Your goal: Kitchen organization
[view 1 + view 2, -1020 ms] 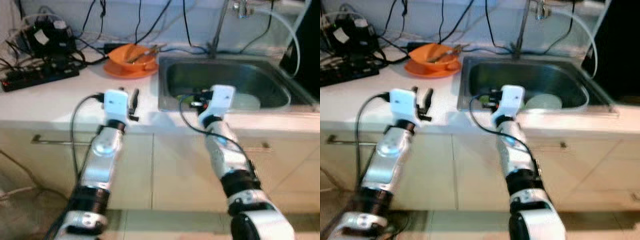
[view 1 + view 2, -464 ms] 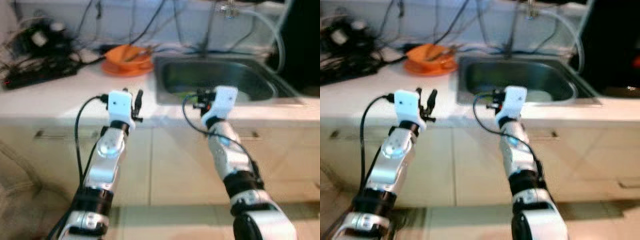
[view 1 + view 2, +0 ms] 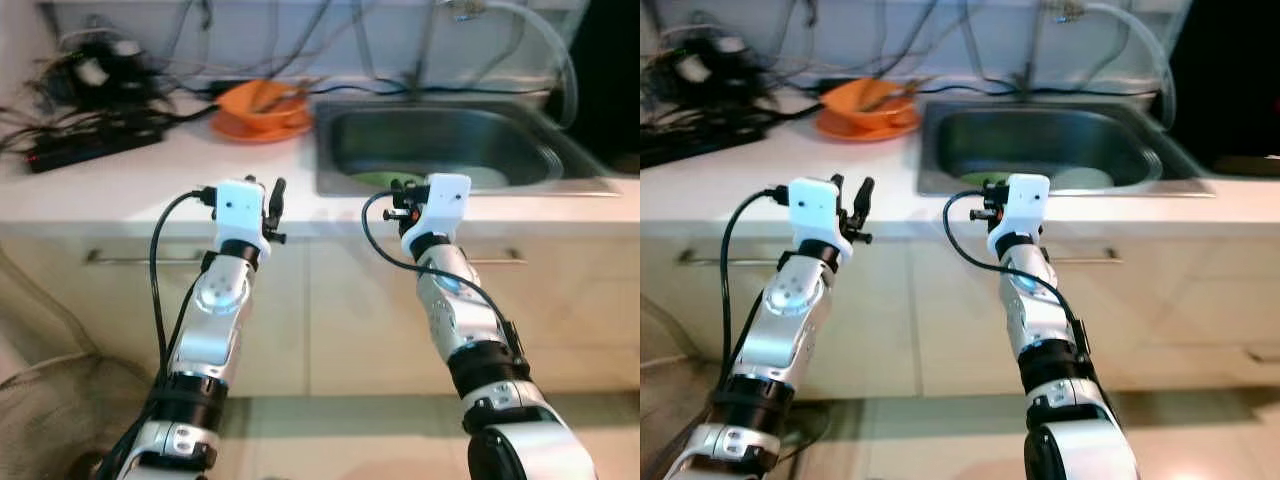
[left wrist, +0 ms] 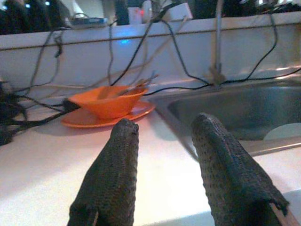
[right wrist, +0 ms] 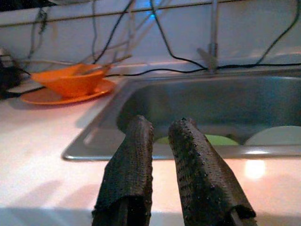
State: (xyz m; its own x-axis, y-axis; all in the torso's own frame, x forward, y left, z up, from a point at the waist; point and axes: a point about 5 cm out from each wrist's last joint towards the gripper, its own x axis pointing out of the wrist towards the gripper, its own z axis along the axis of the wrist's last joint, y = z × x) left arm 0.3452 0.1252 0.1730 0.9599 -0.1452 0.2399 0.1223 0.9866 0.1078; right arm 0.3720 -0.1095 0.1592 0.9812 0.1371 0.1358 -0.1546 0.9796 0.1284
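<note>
An orange bowl [image 3: 262, 100] holding utensils sits on an orange plate [image 3: 255, 128] at the back of the white counter [image 3: 120, 185], just left of the steel sink [image 3: 440, 150]. A white plate [image 3: 485, 178] and something green [image 3: 375, 181] lie in the sink. My left gripper [image 3: 272, 205] hovers at the counter's front edge, open and empty, pointing toward the bowl [image 4: 106, 101]. My right gripper [image 3: 400, 200] hovers at the sink's front rim [image 5: 155, 153], its fingers [image 5: 134, 155] nearly together with nothing between them.
A black power strip [image 3: 90, 150] and tangled cables crowd the counter's back left. The tap [image 3: 430, 45] and a curved hose [image 3: 550, 45] rise behind the sink. Cabinet doors with a bar handle [image 3: 130, 257] lie below. A mesh-like heap [image 3: 50, 410] is on the floor at left.
The whole view has shifted as I backed away from the counter. Both grippers are now slightly lower. The bowl and plates have not moved.
</note>
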